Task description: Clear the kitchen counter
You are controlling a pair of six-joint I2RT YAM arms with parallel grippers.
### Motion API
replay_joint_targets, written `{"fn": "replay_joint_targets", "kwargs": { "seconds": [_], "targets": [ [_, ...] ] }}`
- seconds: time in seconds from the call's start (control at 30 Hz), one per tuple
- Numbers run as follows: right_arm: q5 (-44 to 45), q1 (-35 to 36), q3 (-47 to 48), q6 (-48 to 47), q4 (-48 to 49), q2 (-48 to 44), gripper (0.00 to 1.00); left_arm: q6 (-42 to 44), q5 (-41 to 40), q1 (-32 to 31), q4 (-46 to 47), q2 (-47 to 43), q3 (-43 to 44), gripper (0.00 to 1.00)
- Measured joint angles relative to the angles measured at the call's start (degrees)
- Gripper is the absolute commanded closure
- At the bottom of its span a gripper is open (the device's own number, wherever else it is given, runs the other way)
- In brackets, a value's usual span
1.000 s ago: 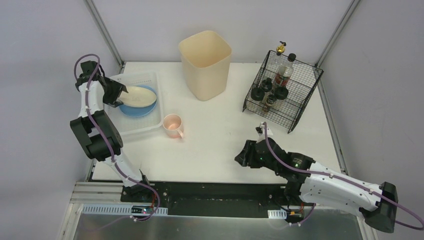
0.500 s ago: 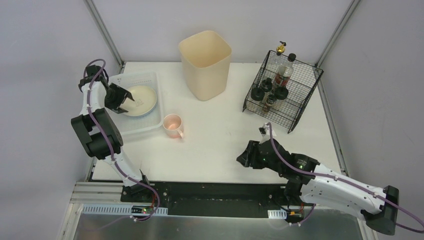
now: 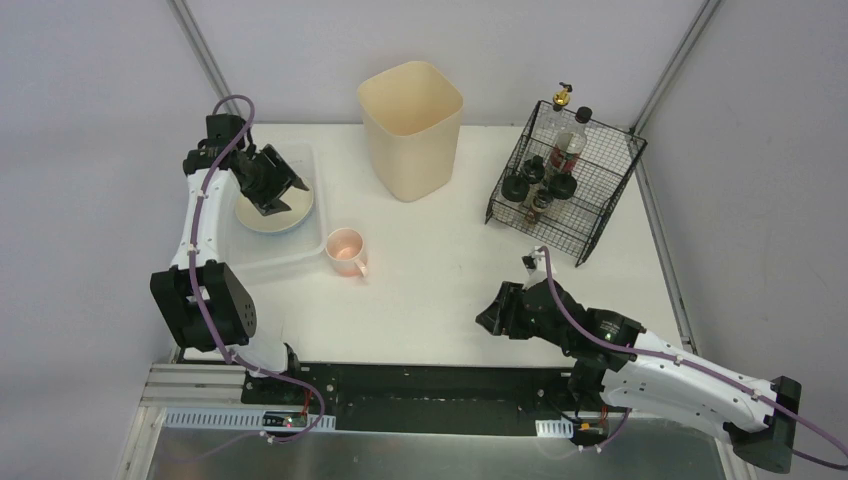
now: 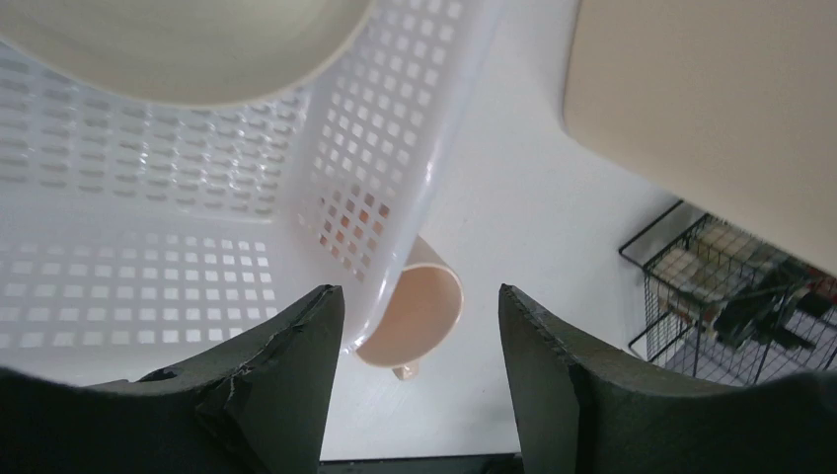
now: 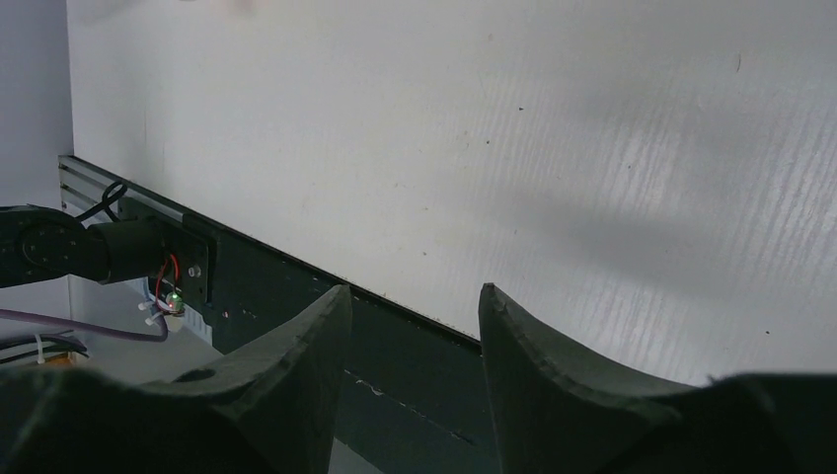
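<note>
Pink cup beside basket; right wrist sees neither

You see the cup half hidden behind the basket wall; plate inside the basket runs off the top edge; wire rack right of the basket is blurred.

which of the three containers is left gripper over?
The white perforated basket, holding the cream plate; beige bin and wire rack stand farther right.
</note>
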Motion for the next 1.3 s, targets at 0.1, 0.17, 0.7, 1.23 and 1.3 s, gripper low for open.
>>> {"fn": "replay_joint_targets", "kwargs": {
  "seconds": [0.1, 0.17, 0.7, 1.23, 1.3],
  "targets": [
    [0.0, 0.0, 0.0, 0.1, 0.0, -0.9, 0.47, 0.4, 0.3, -4.1, -0.1, -2.7, -2.0, 0.4],
    [0.0, 0.0, -0.1, 0.2, 0.0, -1.3, 0.47, 0.6, 0.3, -6.4, -0.5, -4.4, -3.5, 0.4],
    [-0.2, 0.0, -0.2, 0.3, 0.4, 0.3, 0.47, -4.1, -9.5, -22.4, -1.5, -27.9, -20.3, 0.43],
    [-0.2, 0.0, -1.7, 0.5, 2.0, 0.8, 0.47, -23.4, -14.9, -24.5, -1.5, -31.5, -33.4, 0.41],
    [-0.2, 0.0, -1.7, 0.5, 2.0, 0.8, 0.47, -24.9, -15.4, -24.9, -1.0, -30.4, -33.5, 0.4]
  ]
}}
